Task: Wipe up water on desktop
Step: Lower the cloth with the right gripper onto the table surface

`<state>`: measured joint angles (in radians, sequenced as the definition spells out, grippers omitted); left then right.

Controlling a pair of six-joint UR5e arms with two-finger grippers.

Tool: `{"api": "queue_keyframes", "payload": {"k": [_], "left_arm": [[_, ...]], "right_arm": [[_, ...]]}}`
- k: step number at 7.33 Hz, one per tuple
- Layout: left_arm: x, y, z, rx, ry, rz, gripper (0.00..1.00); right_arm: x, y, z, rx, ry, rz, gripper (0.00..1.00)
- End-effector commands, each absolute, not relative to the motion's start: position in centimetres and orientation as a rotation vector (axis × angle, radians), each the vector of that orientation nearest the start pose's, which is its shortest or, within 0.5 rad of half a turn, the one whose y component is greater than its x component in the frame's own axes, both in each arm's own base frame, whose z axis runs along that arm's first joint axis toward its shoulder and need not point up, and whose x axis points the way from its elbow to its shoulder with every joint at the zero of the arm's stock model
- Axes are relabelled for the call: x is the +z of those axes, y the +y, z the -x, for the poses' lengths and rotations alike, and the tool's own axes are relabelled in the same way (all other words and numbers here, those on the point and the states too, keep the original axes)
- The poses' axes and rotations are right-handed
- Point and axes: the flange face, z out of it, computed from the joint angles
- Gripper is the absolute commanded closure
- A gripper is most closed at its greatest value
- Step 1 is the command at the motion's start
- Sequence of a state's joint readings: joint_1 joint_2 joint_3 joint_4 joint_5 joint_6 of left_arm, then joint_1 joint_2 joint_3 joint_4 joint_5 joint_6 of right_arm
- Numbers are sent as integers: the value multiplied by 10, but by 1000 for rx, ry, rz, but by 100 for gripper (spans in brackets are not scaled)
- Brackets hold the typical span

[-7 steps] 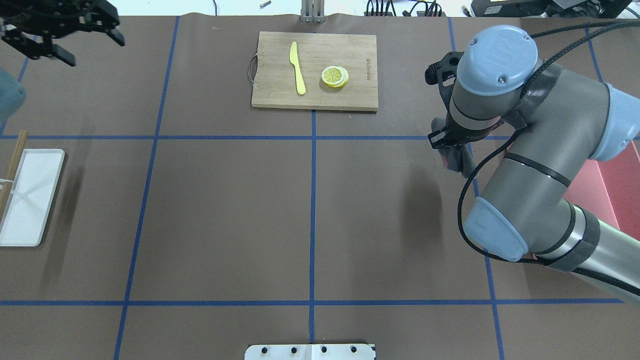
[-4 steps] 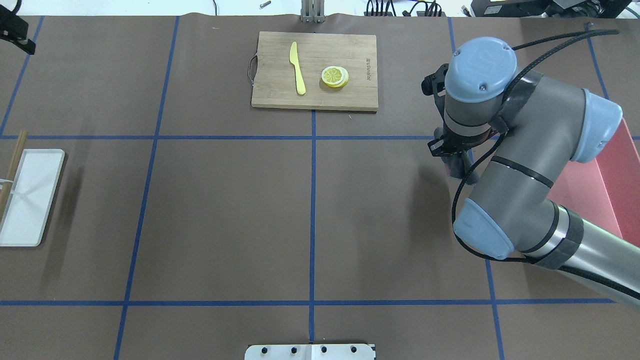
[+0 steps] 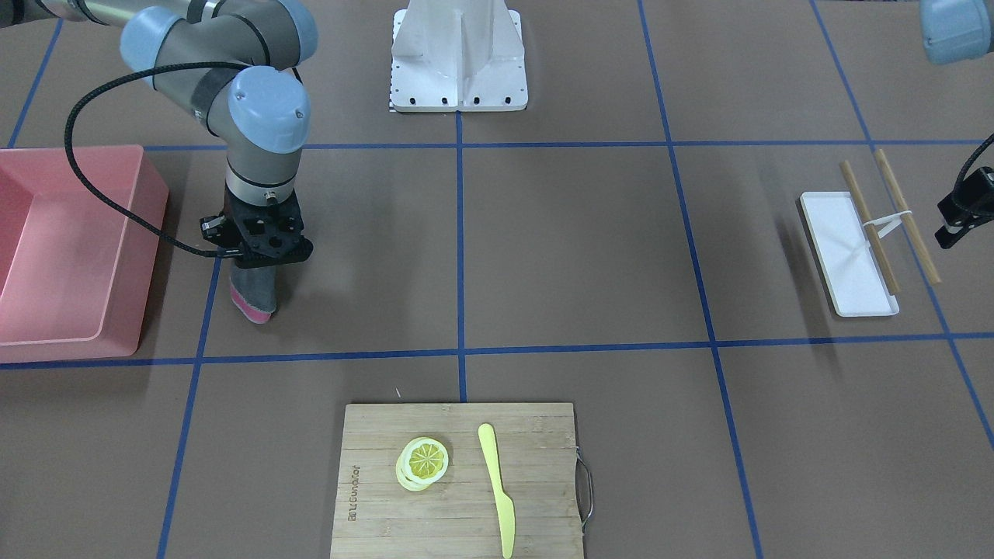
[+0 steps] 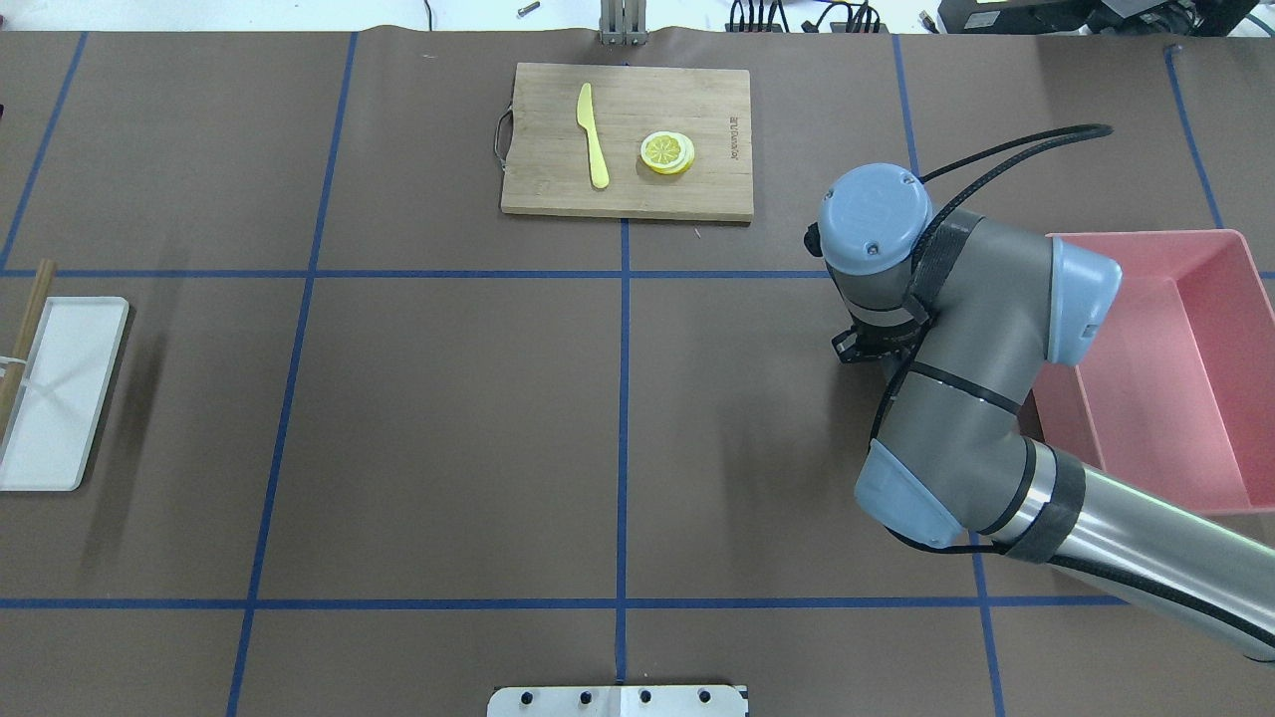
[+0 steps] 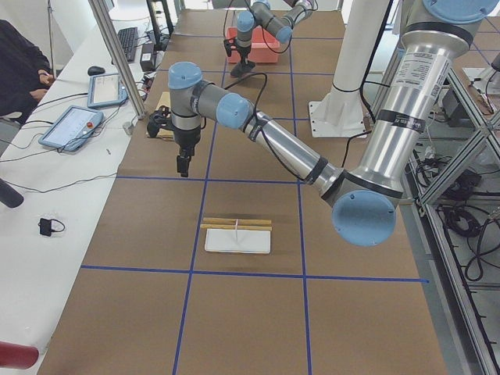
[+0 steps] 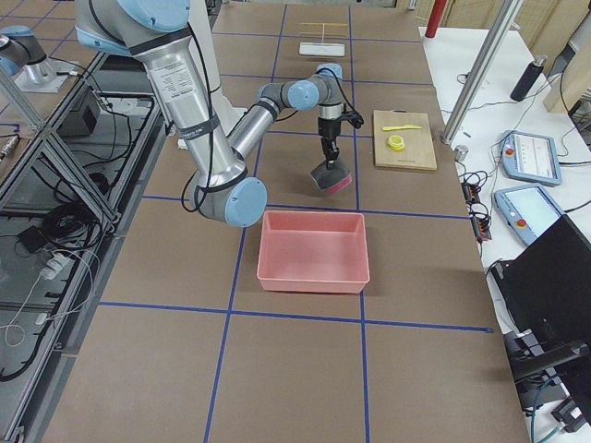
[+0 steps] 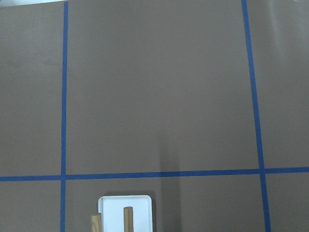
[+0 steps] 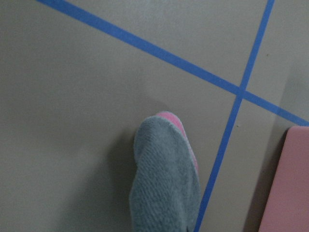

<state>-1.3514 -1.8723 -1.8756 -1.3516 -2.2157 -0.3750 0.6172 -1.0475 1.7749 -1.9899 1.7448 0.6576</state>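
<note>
The desktop point(image 4: 448, 418) is matte brown with blue tape lines; I see no water on it. My right gripper point(image 3: 256, 264) points down at a tilt and is shut on a grey cloth with a pink edge point(image 3: 254, 299). The cloth hangs down, and its lower end touches the desktop point(image 3: 582, 256) beside a blue tape line, left of the pink bin. The right wrist view shows the cloth point(image 8: 164, 179) against the surface. In the overhead view the arm hides the gripper. My left gripper point(image 5: 182, 164) hovers high above the white tray; only its edge shows in the front view point(image 3: 961, 210), so I cannot tell whether it is open or shut, but it is empty.
A pink bin point(image 4: 1175, 368) stands right of the cloth. A bamboo cutting board point(image 4: 628, 139) with a yellow knife point(image 4: 593, 134) and lemon slices point(image 4: 667, 152) lies at the far middle. A white tray point(image 4: 60, 393) with chopsticks lies at the left edge.
My right arm has come down with the cloth, uncovering the pink bin. My left gripper has moved out of the overhead view at the top left.
</note>
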Motion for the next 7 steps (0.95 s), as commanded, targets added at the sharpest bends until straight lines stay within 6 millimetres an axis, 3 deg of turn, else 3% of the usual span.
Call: {"api": "queue_keyframes", "payload": {"k": [1,2,3,5,7], "left_arm": [[385,-576,-49,-34,714,-165,2],[384,-577,-47,-37,714,-166,2],[389,-585,-42,-51,710,-158,2],[390,-596,-45,-53,709,-152,2],[389,-598,-45,-53,709,-152,2]], "right_arm": [[354,-447,487,-360,-389,-58,100],[362,-443,503,-366,-438,-37,100],[354,-435,511,-340,-491,-19,100],[321,-427,523,-356,-595,24,100],[304,-419,531,-351,-666,38,100]]}}
